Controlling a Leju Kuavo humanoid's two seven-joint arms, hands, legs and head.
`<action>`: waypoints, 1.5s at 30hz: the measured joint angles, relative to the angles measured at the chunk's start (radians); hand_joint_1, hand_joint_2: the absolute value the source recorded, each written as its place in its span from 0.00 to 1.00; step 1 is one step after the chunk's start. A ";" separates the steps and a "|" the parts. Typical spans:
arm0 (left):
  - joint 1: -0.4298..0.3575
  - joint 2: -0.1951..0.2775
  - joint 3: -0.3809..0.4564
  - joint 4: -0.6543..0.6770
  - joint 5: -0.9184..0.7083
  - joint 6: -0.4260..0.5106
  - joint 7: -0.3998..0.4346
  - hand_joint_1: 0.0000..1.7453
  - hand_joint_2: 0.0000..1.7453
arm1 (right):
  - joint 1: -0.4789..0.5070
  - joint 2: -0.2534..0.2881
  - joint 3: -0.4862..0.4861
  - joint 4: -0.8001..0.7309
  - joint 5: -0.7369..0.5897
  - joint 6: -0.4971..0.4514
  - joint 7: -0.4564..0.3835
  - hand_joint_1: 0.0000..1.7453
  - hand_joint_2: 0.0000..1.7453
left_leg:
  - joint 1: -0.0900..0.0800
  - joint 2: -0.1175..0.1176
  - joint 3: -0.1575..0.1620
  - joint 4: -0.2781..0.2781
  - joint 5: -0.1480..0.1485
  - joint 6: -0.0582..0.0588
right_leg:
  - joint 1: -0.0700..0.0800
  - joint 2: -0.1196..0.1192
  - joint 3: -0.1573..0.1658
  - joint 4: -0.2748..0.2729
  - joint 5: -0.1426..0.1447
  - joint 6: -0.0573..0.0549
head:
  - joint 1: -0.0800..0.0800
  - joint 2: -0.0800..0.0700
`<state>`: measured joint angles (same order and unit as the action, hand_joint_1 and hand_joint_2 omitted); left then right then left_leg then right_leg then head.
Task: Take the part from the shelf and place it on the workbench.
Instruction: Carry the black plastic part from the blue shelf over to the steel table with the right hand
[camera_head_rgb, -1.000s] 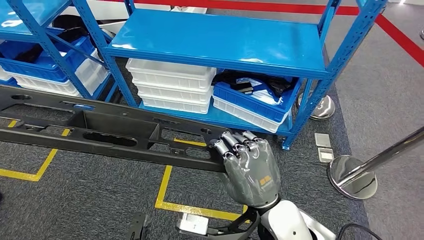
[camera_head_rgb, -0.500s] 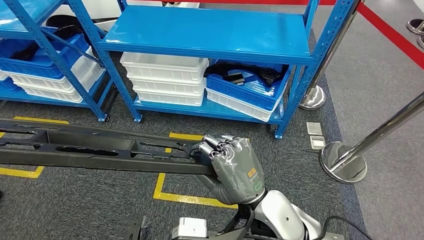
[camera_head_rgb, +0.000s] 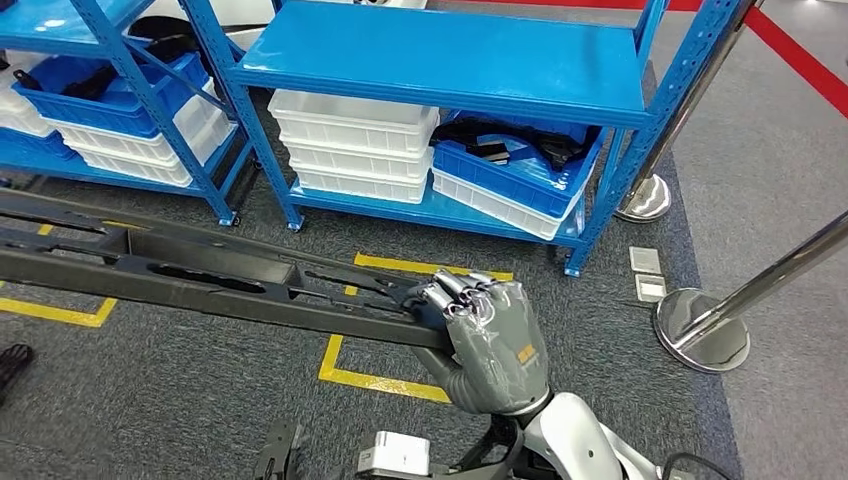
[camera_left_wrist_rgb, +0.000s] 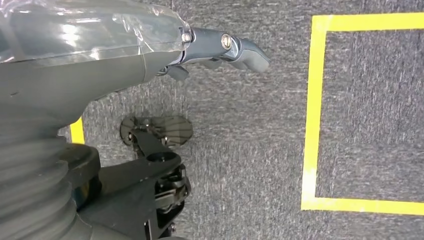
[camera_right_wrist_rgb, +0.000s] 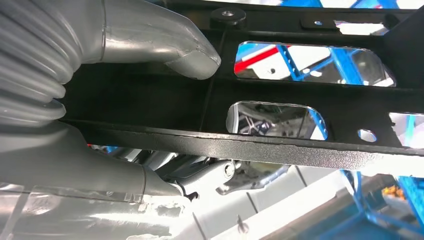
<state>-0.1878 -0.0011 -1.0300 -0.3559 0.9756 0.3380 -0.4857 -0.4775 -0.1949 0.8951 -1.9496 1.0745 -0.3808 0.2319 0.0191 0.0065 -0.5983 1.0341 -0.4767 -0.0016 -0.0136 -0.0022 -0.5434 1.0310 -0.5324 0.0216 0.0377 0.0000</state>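
Long black perforated metal frame part (camera_head_rgb: 200, 280), gripped at its right end by the grey right hand (camera_head_rgb: 490, 335), is held low in front of the blue steel shelf (camera_head_rgb: 450, 60) at frame top; left hand (camera_left_wrist_rgb: 220, 47) hangs empty, fingers apart. Transport to the workbench remains.

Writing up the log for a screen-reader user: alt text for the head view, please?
The robot's right hand grips one end of a long black metal frame part, held level above grey carpet with yellow floor tape. Behind stand blue shelving racks with stacked white bins and blue bins; chrome barrier posts stand to the right.
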 joint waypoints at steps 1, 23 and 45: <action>0.000 0.000 0.000 0.000 0.000 0.000 0.000 0.00 1.00 | 0.001 0.001 0.000 0.000 0.002 -0.001 0.000 1.00 1.00 | 0.000 0.000 -0.002 0.000 0.003 -0.007 | 0.002 0.001 -0.003 -0.003 0.002 -0.008 | -0.003 0.000; 0.005 -0.001 0.000 0.002 -0.001 -0.007 0.000 0.00 1.00 | 0.017 0.012 -0.006 0.005 0.043 0.032 0.019 1.00 1.00 | -0.006 -0.012 0.014 -0.019 -0.001 0.032 | 0.011 -0.005 -0.117 0.222 -0.107 -0.009 | -0.029 0.000; 0.007 0.000 0.000 0.005 -0.006 -0.009 0.004 0.00 1.00 | 0.023 0.016 -0.016 0.006 0.060 0.060 0.025 1.00 1.00 | -0.009 0.015 0.003 0.025 -0.012 -0.009 | 0.013 -0.057 -0.010 -0.014 0.020 -0.045 | -0.067 0.000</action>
<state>-0.1811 -0.0015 -1.0296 -0.3506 0.9697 0.3288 -0.4819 -0.4550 -0.1789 0.8789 -1.9436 1.1349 -0.3212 0.2567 0.0102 0.0210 -0.5955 1.0594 -0.4892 -0.0104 -0.0003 -0.0592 -0.5530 1.0174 -0.5123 -0.0234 -0.0294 0.0000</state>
